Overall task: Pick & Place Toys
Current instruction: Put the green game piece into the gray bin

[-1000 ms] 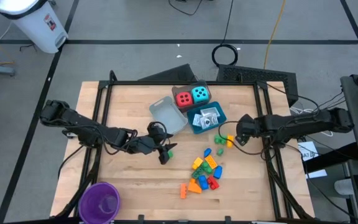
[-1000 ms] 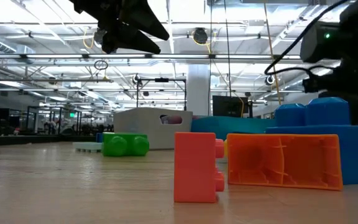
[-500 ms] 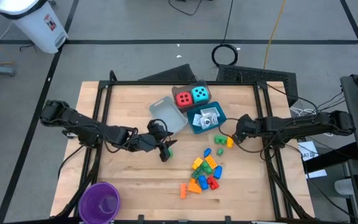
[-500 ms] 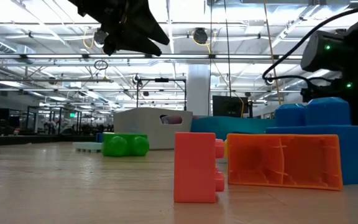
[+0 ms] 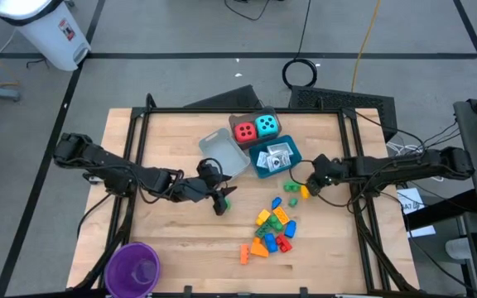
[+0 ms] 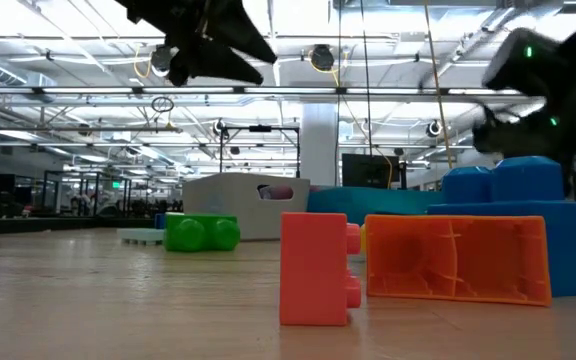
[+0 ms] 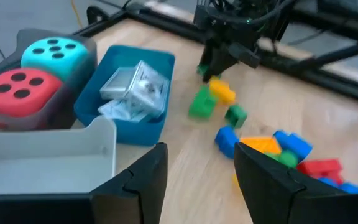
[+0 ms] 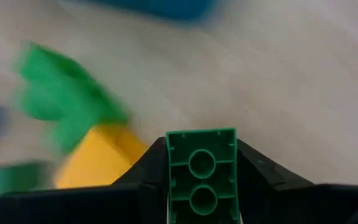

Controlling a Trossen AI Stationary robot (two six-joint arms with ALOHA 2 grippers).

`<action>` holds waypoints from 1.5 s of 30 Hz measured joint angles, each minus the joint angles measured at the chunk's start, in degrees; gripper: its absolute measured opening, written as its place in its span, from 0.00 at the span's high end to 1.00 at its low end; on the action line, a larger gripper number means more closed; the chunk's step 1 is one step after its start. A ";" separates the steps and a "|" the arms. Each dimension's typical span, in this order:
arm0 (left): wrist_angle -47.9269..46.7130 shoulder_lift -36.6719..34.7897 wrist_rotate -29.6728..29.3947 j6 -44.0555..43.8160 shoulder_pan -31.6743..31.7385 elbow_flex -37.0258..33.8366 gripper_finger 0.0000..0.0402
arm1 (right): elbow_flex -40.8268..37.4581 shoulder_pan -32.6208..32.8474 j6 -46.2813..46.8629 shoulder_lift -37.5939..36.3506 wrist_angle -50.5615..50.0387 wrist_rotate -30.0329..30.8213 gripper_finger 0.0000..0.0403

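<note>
My right gripper (image 5: 310,187) points down at the table just right of the blue tray (image 5: 259,163) and is shut on a green brick (image 8: 202,174). A yellow brick (image 7: 221,92) and green bricks (image 7: 202,103) lie on the table beside it. My left gripper (image 7: 197,155) hangs open and empty above the table's middle (image 5: 219,203), over a lone green brick (image 6: 200,232). A heap of coloured bricks (image 5: 273,228) lies toward the near edge. Red (image 5: 244,131) and cyan (image 5: 266,125) dice sit in a tray at the far side. White packets (image 7: 132,93) fill the blue tray. My right gripper pinches the green brick by its two long sides (image 8: 170,180) between its two fingers (image 8: 143,168), coming from above at a slant. The brick's hollow underside faces the wrist camera. Whether the brick is clear of the table does not show.
A clear tray (image 5: 224,153) stands left of the blue one. A purple cup (image 5: 134,266) sits at the near left corner. Bare wood lies along the table's left half and near edge. Black frame rails (image 5: 139,149) run along the table's sides.
My right gripper has tipped more steeply downward over the bricks beside the blue tray and has shifted a little toward the table's left. My left gripper has kept still.
</note>
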 joint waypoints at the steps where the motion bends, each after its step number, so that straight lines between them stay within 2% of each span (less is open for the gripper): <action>1: 1.60 0.54 -0.03 0.33 0.00 0.03 0.52 | 0.46 0.00 -1.15 -0.74 2.35 -0.68 0.77; 4: 7.17 2.46 0.28 4.13 -0.02 0.07 0.50 | 1.77 0.13 -4.72 -2.52 9.79 -3.20 0.77; 10: 27.54 11.27 1.53 13.99 -0.01 0.08 0.47 | 2.55 4.84 -11.07 -3.65 31.55 -6.52 0.75; 12: 33.98 14.38 1.57 19.89 -0.20 0.07 0.45 | 2.53 7.54 -12.45 -2.03 37.75 -6.35 0.75; 15: 43.83 19.01 1.77 33.48 -1.46 0.35 0.40 | 2.55 11.31 -13.68 1.33 45.13 -6.26 0.76; 18: 46.45 23.13 3.52 45.64 -2.98 2.34 0.34 | 2.55 14.45 -13.97 6.23 52.12 -6.23 0.75; 21: 46.12 26.05 3.47 52.62 -3.73 5.10 0.30 | 2.59 16.16 -13.96 10.97 59.14 -7.19 0.75; 24: 44.95 27.20 3.02 54.42 -3.66 7.80 0.29 | 2.52 16.48 -13.22 14.98 64.59 -10.49 0.75; 32: 39.39 27.92 2.16 51.06 -2.94 11.54 0.29 | 3.28 16.48 -11.79 22.92 74.63 -12.07 0.75; 45: 36.17 27.92 6.40 48.33 -2.62 11.50 0.28 | 8.26 16.54 -11.62 30.78 76.03 -13.26 0.75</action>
